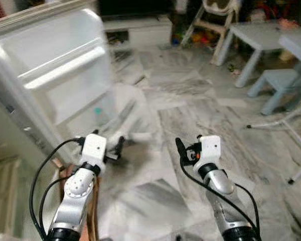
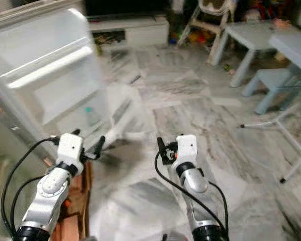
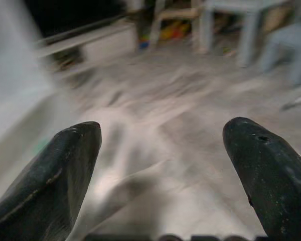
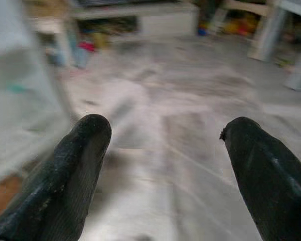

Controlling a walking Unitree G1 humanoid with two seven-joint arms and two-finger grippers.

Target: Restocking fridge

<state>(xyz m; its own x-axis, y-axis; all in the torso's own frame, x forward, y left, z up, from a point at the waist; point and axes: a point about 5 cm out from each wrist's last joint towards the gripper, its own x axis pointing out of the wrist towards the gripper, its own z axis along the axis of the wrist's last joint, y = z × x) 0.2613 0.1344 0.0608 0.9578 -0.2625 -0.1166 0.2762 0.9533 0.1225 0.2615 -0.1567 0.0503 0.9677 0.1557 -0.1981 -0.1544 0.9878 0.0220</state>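
Head view: fridge door point(image 1: 55, 70) open, small bottle point(image 1: 97, 111) in shelf; left hand point(image 3: 160, 165), right hand point(image 4: 165, 165) wide, empty.

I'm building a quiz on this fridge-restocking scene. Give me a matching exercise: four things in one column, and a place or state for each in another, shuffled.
Things:
1. fridge door
2. left gripper
3. small blue stool
4. marble floor

Places or states:
A. standing on the robot's far right, beside the pale table
B. open and holding nothing
C. swung open on the robot's left
D. grey-veined, stretching ahead of both arms

Pairs: 1-C, 2-B, 3-A, 4-D
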